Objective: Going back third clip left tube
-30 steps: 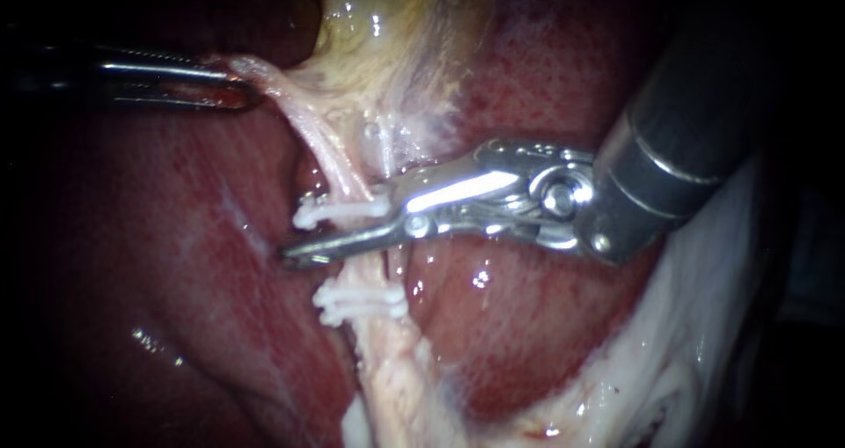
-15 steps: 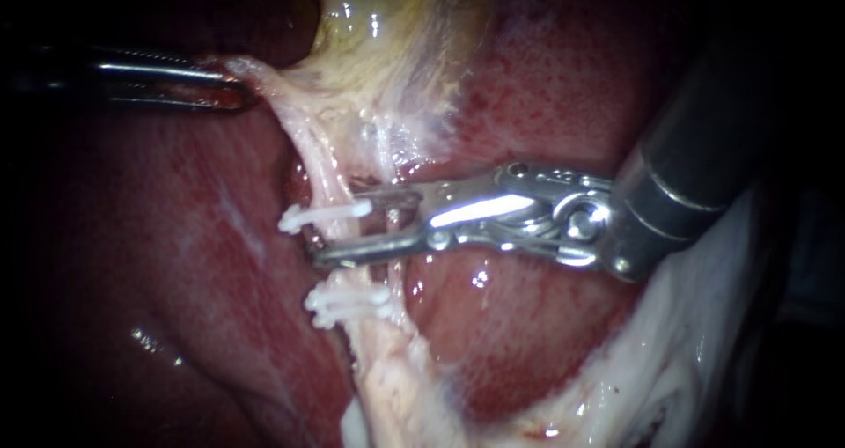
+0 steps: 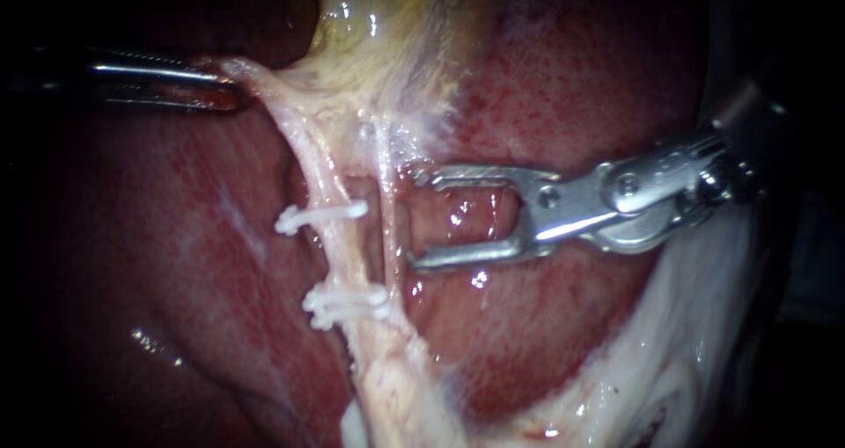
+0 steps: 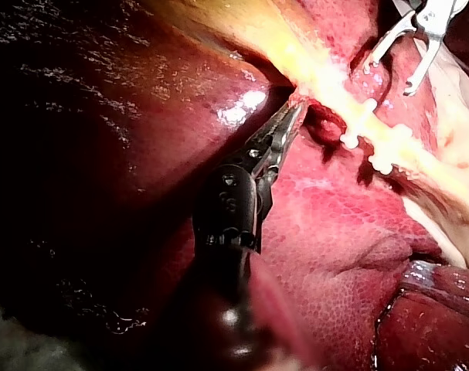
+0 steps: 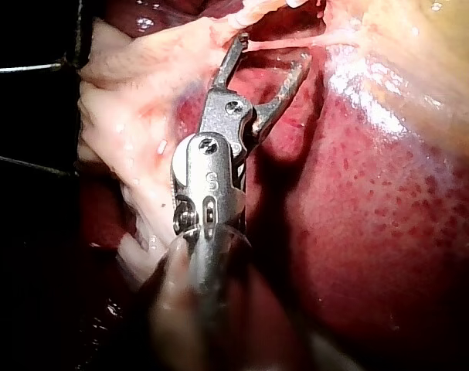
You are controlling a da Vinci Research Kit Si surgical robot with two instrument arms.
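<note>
The pale left tube (image 3: 339, 254) runs down from the yellowish gallbladder (image 3: 387, 43). It carries one white clip (image 3: 321, 216) and, lower down, two more clips close together (image 3: 348, 304). A thinner tube (image 3: 387, 210) lies just to its right. My right instrument (image 3: 418, 219) has its jaws wide open and empty, with the tips beside the thinner tube and clear of the clips. The right wrist view shows those jaws (image 5: 271, 52) spread ahead of the shaft. My left instrument (image 3: 224, 91) is shut on pale tissue below the gallbladder and holds it stretched leftward; the left wrist view shows the same grip (image 4: 292, 116).
Red liver (image 3: 546, 325) surrounds the tubes on both sides. White fatty tissue (image 3: 687, 360) lies at the lower right, under the right instrument's shaft. In the left wrist view the clips (image 4: 369, 135) sit ahead of the left jaws, with my right instrument (image 4: 416, 39) beyond.
My right instrument has let go of the upper clip, which stays on the left tube. It has drawn back to the right and its jaws have opened wide. The left instrument has not moved.
</note>
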